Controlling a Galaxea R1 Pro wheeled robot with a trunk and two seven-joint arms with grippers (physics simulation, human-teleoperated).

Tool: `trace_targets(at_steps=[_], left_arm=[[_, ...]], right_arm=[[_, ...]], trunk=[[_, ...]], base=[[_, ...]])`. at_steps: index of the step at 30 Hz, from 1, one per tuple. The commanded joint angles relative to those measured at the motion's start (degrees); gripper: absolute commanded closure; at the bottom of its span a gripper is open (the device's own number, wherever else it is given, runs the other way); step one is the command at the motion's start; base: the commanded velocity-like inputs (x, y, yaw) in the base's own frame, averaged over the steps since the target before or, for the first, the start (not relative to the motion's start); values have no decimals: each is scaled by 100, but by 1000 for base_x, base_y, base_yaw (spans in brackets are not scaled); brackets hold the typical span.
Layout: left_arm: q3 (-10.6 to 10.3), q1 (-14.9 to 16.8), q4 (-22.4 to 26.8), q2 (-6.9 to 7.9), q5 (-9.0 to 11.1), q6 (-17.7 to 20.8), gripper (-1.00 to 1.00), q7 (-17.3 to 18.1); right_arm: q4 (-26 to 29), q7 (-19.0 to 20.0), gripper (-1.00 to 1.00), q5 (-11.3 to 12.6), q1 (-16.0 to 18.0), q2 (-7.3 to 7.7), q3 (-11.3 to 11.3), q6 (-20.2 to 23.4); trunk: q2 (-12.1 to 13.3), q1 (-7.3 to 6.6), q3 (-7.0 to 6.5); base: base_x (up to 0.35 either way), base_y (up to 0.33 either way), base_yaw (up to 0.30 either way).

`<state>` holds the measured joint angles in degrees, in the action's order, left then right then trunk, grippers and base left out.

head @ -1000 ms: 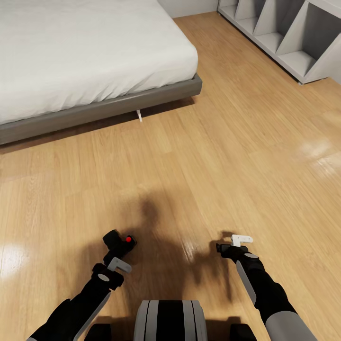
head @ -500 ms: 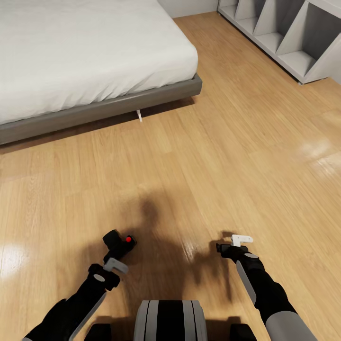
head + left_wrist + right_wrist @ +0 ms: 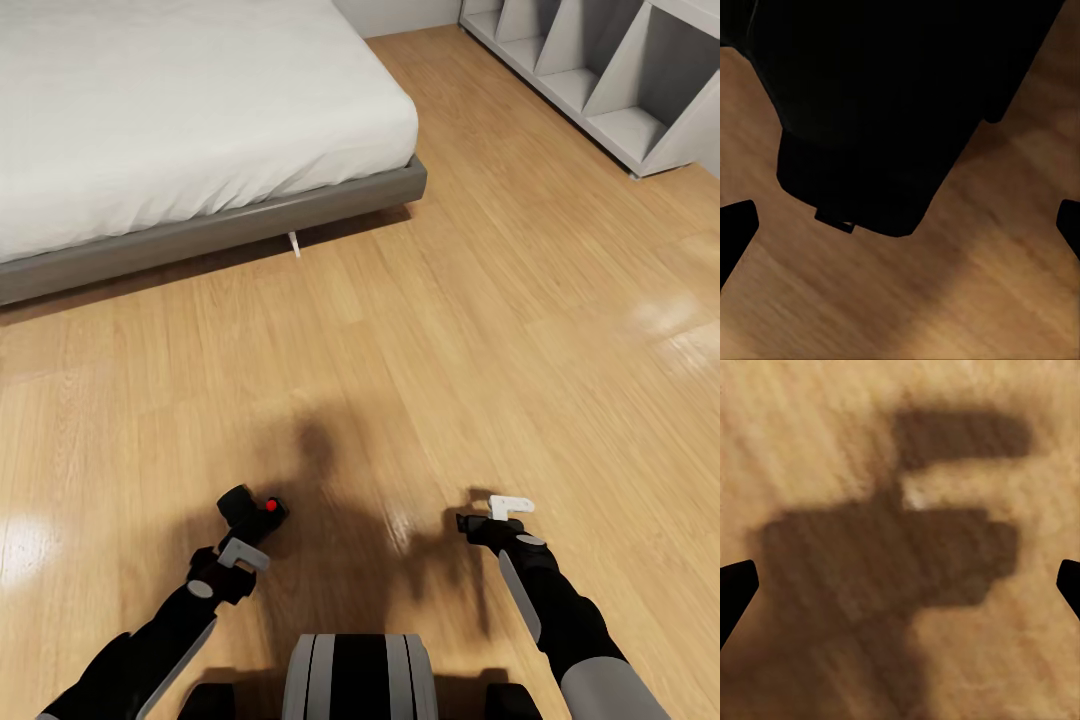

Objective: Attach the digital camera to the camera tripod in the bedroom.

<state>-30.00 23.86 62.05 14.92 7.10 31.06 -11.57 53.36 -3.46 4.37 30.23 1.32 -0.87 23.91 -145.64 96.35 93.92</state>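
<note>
Head view: left gripper (image 3: pixel 250 515) open near digital camera (image 3: pixel 255 508); right gripper (image 3: pixel 466 523) spread over bare floor (image 3: pixel 420 330)

Black digital camera (image 3: pixel 250 510) with red spot; white bed (image 3: pixel 180 110), grey-framed.

The bed (image 3: pixel 180 130) stood on the floor (image 3: pixel 420 340) at the far left, the shelf unit (image 3: pixel 610 70) at the far right. Nearer, the left gripper (image 3: pixel 245 520) and the camera (image 3: pixel 255 508) at its tip lay left of the right gripper (image 3: pixel 468 523), well apart.
</note>
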Motion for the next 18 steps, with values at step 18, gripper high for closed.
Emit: trace_targets(at_steps=[18], left_arm=[[-21, 5, -59, 90, 23, -136, -100, -2]], right_arm=[[8, -32, -100, 47, 1, 2, 1, 26]], trunk=[[-1, -1, 3]], base=[[0, 0, 0]])
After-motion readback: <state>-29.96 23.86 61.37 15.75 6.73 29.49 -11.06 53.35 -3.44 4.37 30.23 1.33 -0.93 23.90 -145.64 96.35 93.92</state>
